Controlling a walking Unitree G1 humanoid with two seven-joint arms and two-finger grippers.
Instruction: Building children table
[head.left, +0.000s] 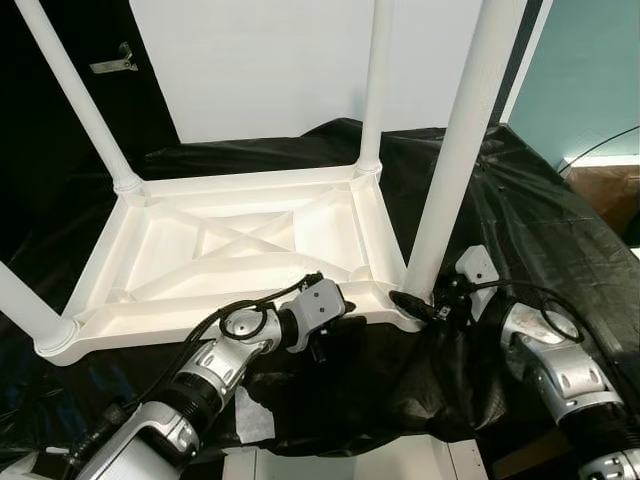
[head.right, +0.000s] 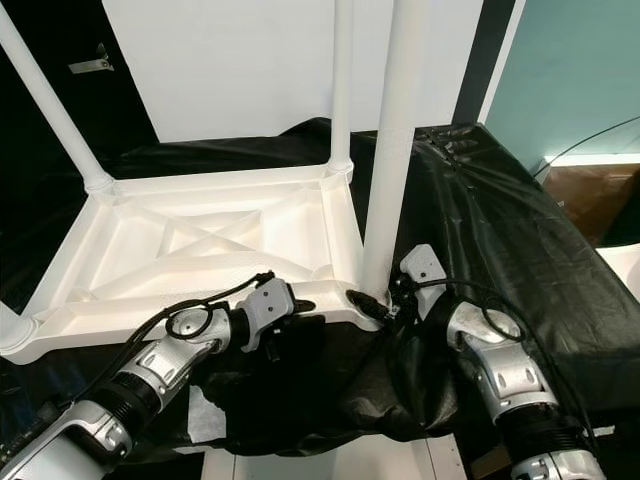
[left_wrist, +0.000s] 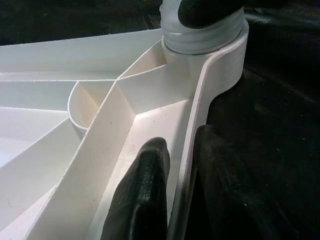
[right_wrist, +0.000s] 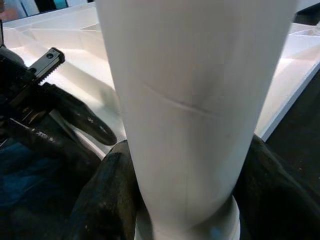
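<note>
A white plastic children's table lies upside down on black cloth, its four legs pointing up. My left gripper is shut on the table's near rim, one finger inside the frame and the other outside. At the near right corner, my right gripper is shut around the base of the near right leg. Its fingers press both sides of that leg, just above the socket. The other three legs stand in their corners.
Black cloth covers the work surface and drops off at the front and right. A white panel stands behind, with a teal wall and a brown floor at the right. A white scrap lies near my left arm.
</note>
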